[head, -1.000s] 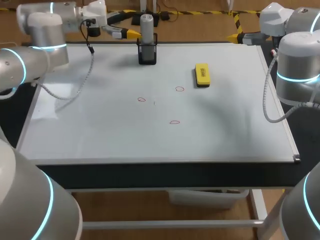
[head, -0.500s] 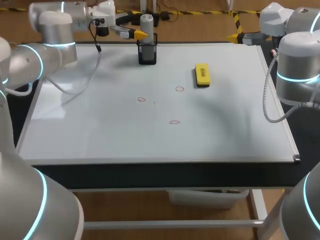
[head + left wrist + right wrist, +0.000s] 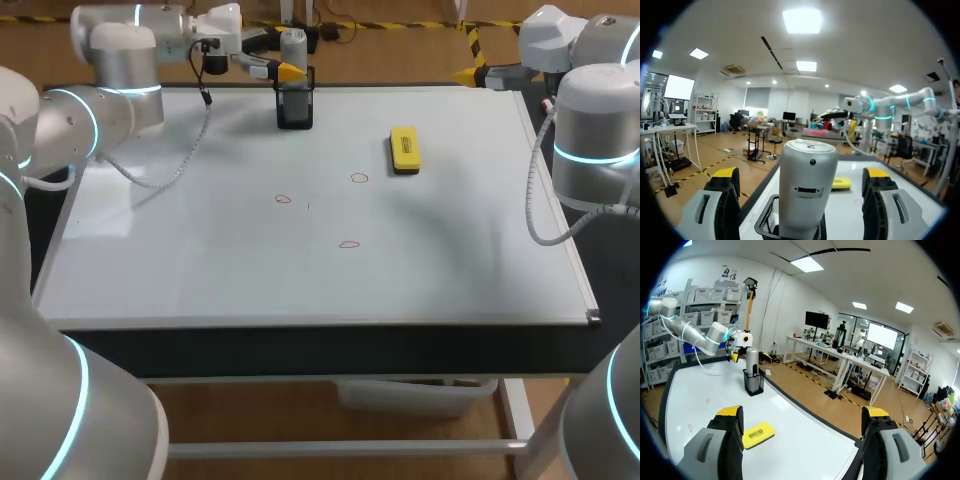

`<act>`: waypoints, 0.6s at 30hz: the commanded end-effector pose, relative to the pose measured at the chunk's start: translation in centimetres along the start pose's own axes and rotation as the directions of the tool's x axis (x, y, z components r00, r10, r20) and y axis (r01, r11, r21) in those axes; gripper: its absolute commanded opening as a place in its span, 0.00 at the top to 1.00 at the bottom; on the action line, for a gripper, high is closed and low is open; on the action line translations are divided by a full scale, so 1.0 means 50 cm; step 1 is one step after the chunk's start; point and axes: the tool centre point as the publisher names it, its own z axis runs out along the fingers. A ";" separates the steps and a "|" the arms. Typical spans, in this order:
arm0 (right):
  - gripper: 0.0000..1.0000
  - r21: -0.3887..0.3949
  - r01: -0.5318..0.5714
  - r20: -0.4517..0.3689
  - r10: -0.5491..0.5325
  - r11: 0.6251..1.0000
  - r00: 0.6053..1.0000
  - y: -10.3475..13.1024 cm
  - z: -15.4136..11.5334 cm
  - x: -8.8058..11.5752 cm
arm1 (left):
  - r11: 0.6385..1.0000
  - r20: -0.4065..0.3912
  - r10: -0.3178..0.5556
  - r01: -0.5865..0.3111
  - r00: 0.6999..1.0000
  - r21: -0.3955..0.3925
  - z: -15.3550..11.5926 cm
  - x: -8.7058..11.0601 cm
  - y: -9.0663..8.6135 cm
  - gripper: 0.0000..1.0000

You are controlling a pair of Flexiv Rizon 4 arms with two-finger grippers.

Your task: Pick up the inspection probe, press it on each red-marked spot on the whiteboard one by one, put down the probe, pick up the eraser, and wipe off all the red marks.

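The grey cylindrical probe (image 3: pixel 293 48) stands upright in a black mesh holder (image 3: pixel 295 108) at the whiteboard's far edge. My left gripper (image 3: pixel 284 68) is level with the probe's upper part and open. In the left wrist view the probe (image 3: pixel 807 185) stands between the spread fingers (image 3: pixel 725 197), with gaps on both sides. A yellow eraser (image 3: pixel 404 149) lies right of the holder. Three small red marks (image 3: pixel 283 198) (image 3: pixel 359 178) (image 3: pixel 348 243) sit mid-board. My right gripper (image 3: pixel 468 72) hangs open beyond the far right corner; from there it looks over the eraser (image 3: pixel 758 434) and probe (image 3: pixel 752 360).
The whiteboard (image 3: pixel 200 270) covers nearly the whole table, and its framed edge runs along the front and right sides. A grey cable (image 3: pixel 180 150) droops from the left arm over the board's far left part.
My left arm has swung right along the far edge, bringing its open gripper from left of the holder to around the probe's top. The right arm has kept still.
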 end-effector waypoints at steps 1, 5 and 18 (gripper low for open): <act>0.00 0.001 0.000 -0.001 0.000 1.000 1.000 0.000 0.000 -0.001 | 1.000 -0.078 -0.002 0.002 0.997 0.002 0.012 -0.017 0.005 0.00; 0.00 0.001 0.000 -0.001 0.000 1.000 1.000 0.000 0.000 -0.001 | 1.000 -0.064 0.001 -0.001 0.998 -0.009 0.019 -0.018 0.009 0.00; 0.00 0.001 0.000 -0.001 0.000 1.000 1.000 0.000 0.000 -0.001 | 1.000 -0.043 -0.009 0.009 0.999 -0.003 0.021 -0.028 0.012 0.12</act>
